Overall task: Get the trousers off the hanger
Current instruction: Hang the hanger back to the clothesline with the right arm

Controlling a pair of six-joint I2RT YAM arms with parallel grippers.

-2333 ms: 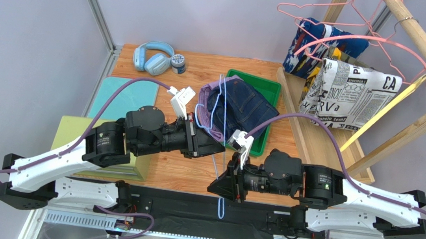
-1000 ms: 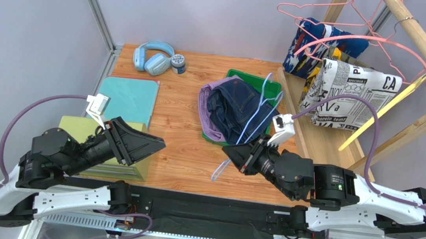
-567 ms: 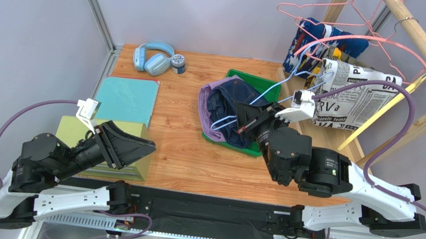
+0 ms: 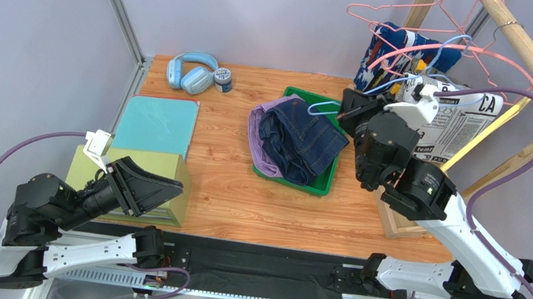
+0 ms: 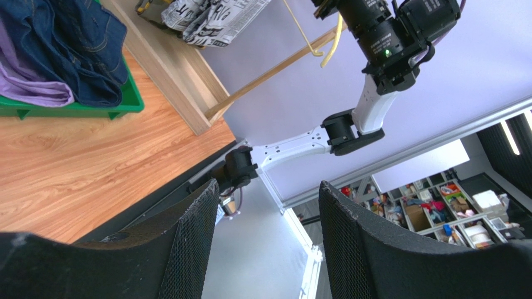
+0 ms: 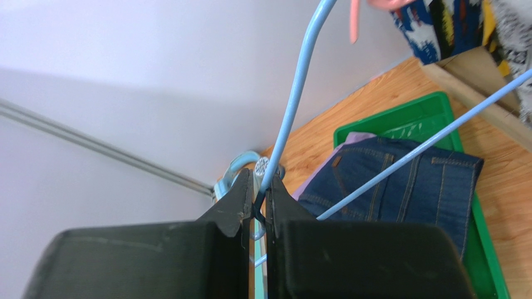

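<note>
Tabletop (image 4: 228,190): right jaws tight on hanger (image 6: 291,106)

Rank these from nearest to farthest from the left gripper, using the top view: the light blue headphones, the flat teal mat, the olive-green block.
1. The olive-green block, right beneath the left gripper, at the near left.
2. The flat teal mat, just beyond the block, on the left.
3. The light blue headphones, at the table's far edge.

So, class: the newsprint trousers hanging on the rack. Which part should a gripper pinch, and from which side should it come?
Pinch the loose lower edge of the newsprint trousers, coming from the table side. They hang folded and slack below the top rail of the wooden rack, which likely blocks an approach from above or behind.
</note>
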